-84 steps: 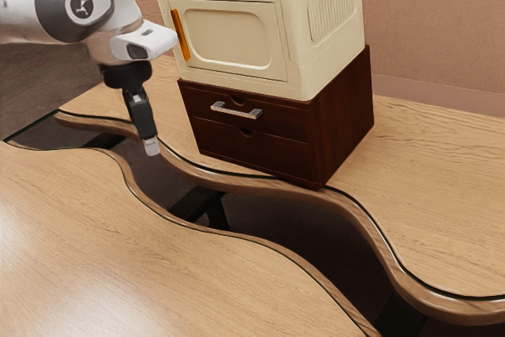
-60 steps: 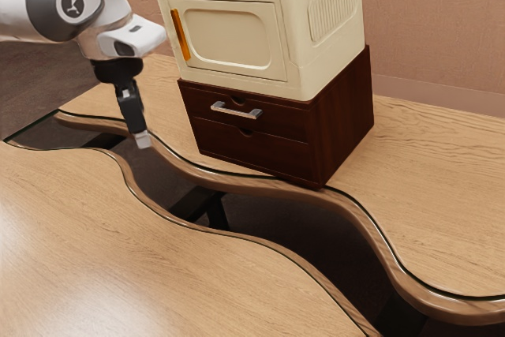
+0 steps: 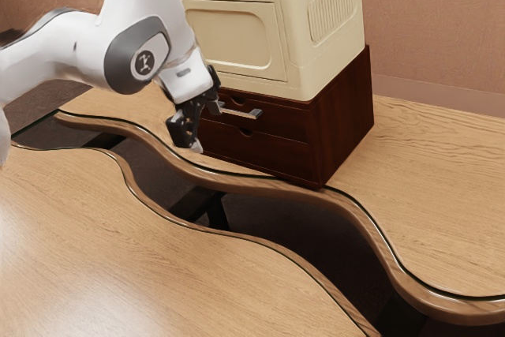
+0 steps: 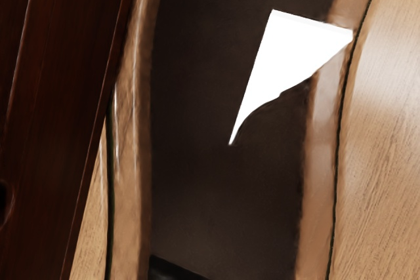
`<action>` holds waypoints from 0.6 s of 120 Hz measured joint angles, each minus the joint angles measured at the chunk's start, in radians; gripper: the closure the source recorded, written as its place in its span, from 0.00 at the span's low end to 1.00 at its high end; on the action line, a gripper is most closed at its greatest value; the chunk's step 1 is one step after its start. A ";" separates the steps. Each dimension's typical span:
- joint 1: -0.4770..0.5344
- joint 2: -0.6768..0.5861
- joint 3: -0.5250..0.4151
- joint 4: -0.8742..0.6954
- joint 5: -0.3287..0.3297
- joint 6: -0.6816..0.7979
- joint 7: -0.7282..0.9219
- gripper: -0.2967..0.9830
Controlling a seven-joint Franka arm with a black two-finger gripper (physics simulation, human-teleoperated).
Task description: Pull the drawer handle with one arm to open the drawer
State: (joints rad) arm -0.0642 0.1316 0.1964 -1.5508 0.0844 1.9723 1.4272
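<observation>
Handle (image 3: pixel 242 114) looked stiff and slick, best gripped mid-bar; beside it, the hand (image 3: pixel 206 126) stood spread, empty.

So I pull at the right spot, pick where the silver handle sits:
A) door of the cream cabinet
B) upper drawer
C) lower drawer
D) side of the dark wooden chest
B: the silver handle is mounted across the front of the upper drawer, above the lower drawer.
</observation>
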 joint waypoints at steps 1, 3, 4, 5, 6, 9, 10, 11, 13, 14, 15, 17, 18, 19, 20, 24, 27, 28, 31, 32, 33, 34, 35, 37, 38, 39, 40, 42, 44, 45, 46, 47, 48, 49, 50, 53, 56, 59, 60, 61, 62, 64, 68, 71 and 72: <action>0.001 0.001 0.000 -0.003 0.000 0.014 0.009 0.23; 0.002 0.003 0.000 -0.009 0.001 0.040 0.026 0.23; 0.003 0.004 0.000 -0.012 0.001 0.052 0.034 0.23; 0.004 0.005 0.000 -0.015 0.000 0.064 0.042 0.23; 0.004 0.005 0.000 -0.017 0.000 0.076 0.050 0.23; 0.006 0.007 0.000 -0.024 -0.001 0.108 0.074 0.23; 0.007 0.008 0.000 -0.026 -0.001 0.117 0.081 0.23; 0.007 0.009 0.000 -0.027 -0.001 0.127 0.089 0.23; 0.008 0.011 0.000 -0.029 -0.002 0.145 0.103 0.23; 0.009 0.012 0.001 -0.030 -0.002 0.153 0.110 0.23; 0.009 0.012 0.001 -0.031 -0.001 0.161 0.118 0.23; 0.010 0.014 0.000 -0.032 -0.001 0.176 0.131 0.23; 0.010 0.015 0.000 -0.032 -0.002 0.183 0.138 0.23; 0.010 0.017 0.000 -0.033 -0.002 0.190 0.145 0.23; 0.010 0.020 0.000 -0.033 -0.003 0.196 0.151 0.23; 0.011 0.030 0.000 -0.032 -0.004 0.220 0.177 0.23; 0.013 0.038 0.000 -0.031 -0.011 0.235 0.195 0.23; 0.015 0.040 0.000 -0.031 -0.013 0.240 0.200 0.23; 0.023 0.044 0.000 -0.031 -0.021 0.253 0.217 0.24; 0.026 0.045 0.001 -0.031 -0.024 0.257 0.223 0.25; 0.029 0.046 0.001 -0.031 -0.026 0.261 0.228 0.26; 0.032 0.047 0.001 -0.030 -0.028 0.265 0.234 0.26; 0.034 0.049 0.001 -0.030 -0.030 0.268 0.239 0.27; 0.039 0.052 0.001 -0.030 -0.035 0.275 0.249 0.29; 0.042 0.054 0.001 -0.030 -0.039 0.278 0.254 0.30; 0.045 0.056 0.001 -0.029 -0.044 0.281 0.259 0.31; 0.048 0.058 0.001 -0.029 -0.051 0.284 0.264 0.32; 0.055 0.062 0.002 -0.029 -0.065 0.289 0.274 0.34; 0.063 0.065 0.002 -0.028 -0.078 0.294 0.283 0.36; 0.067 0.066 0.002 -0.028 -0.084 0.296 0.288 0.37; 0.070 0.067 0.001 -0.027 -0.089 0.298 0.293 0.38; 0.072 0.069 0.001 -0.027 -0.094 0.301 0.297 0.39; 0.074 0.070 0.001 -0.026 -0.099 0.303 0.302 0.40; 0.076 0.072 0.000 -0.026 -0.104 0.305 0.306 0.41; 0.077 0.074 0.000 -0.025 -0.108 0.306 0.311 0.41; 0.080 0.081 -0.001 -0.018 -0.119 0.312 0.324 0.44; 0.081 0.096 -0.002 0.001 -0.130 0.316 0.338 0.46; 0.081 0.108 -0.003 0.018 -0.141 0.320 0.352 0.48; 0.081 0.112 -0.003 0.023 -0.144 0.322 0.356 0.49; 0.081 0.116 -0.004 0.028 -0.146 0.323 0.360 0.50; 0.081 0.120 -0.005 0.032 -0.149 0.324 0.365 0.51; 0.082 0.129 -0.007 0.042 -0.157 0.326 0.373 0.52; 0.085 0.145 -0.011 0.059 -0.169 0.330 0.389 0.54; 0.087 0.153 -0.013 0.068 -0.176 0.332 0.400 0.56; 0.088 0.156 -0.013 0.070 -0.178 0.333 0.404 0.57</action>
State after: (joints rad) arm 0.0239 0.2871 0.1834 -1.4807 -0.0941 2.3055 1.8312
